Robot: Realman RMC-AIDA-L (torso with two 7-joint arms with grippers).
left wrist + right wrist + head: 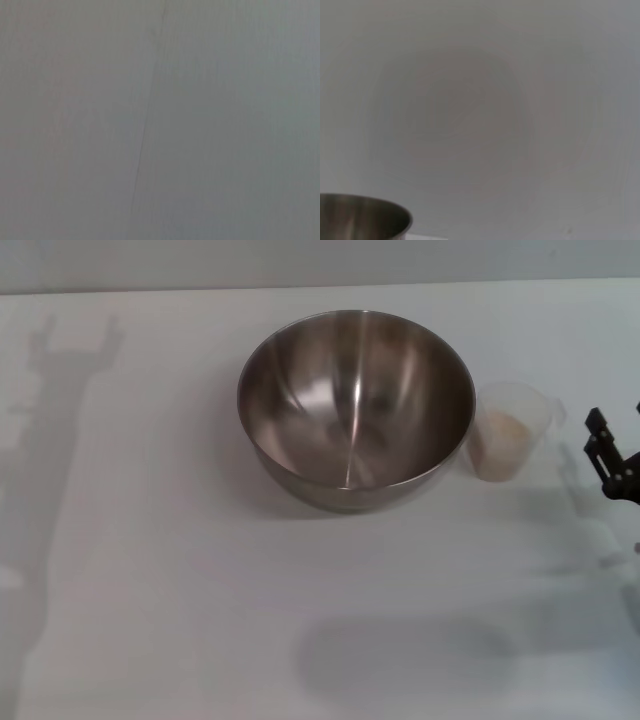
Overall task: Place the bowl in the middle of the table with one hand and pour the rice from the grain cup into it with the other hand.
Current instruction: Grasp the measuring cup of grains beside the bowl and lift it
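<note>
The steel bowl stands upright and empty on the white table, at the middle toward the back. The clear grain cup stands just right of the bowl, close to its side, with pale rice inside it. My right gripper shows partly at the right edge of the head view, a little right of the cup and apart from it. The bowl's rim also shows in the right wrist view. My left gripper is out of view; only its shadow falls on the table's left side.
The left wrist view shows only a plain grey surface. The table's far edge meets a pale wall behind the bowl.
</note>
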